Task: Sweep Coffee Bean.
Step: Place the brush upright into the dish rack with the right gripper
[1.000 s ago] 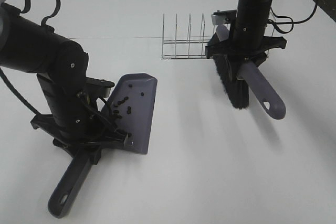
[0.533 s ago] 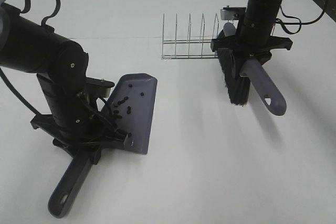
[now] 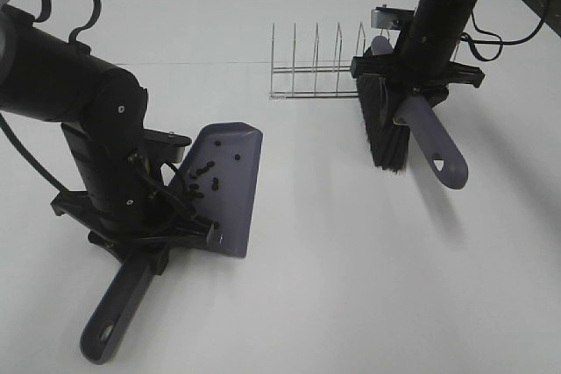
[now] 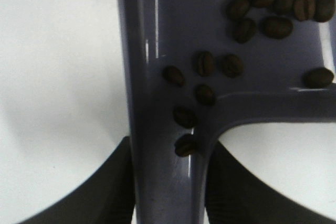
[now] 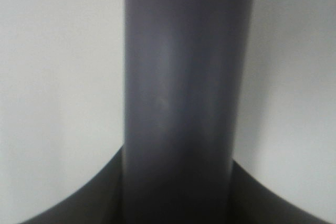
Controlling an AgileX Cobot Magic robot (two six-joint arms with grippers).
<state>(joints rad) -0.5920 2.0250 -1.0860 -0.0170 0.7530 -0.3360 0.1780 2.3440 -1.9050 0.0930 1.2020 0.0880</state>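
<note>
Two grippers: both are clenched, each around a grey-purple handle.
Left gripper (image 3: 151,247): its dark fingers (image 4: 113,192) press on either side of the dustpan's handle, just behind where the handle widens into the pan.
Dustpan (image 3: 232,190): the pan spreads out ahead of the left gripper's fingertips. The rest of the handle runs back past the jaws and ends in a hanging hole.
Coffee bean (image 3: 206,177): the beans lie inside the dustpan, close in front of the left gripper. The left wrist view shows more than a dozen dark oval beans (image 4: 205,64). One cluster sits at the far side of the pan, a few are loose in the middle, and two lie in the handle channel nearest the fingers.
Right gripper (image 3: 412,94): it is closed on the brush handle (image 5: 178,77), which fills the gap between the jaws in the right wrist view.
Brush (image 3: 384,129): its black bristles hang below the right gripper and its handle slopes away beneath the jaws. Whether the bristle tips touch the table cannot be told.
Wire rack (image 3: 316,72): it stands upright just beside the right gripper, on the side towards the left arm.
Table (image 3: 351,260): a white surface under both grippers, with the two tools well apart on it.
</note>
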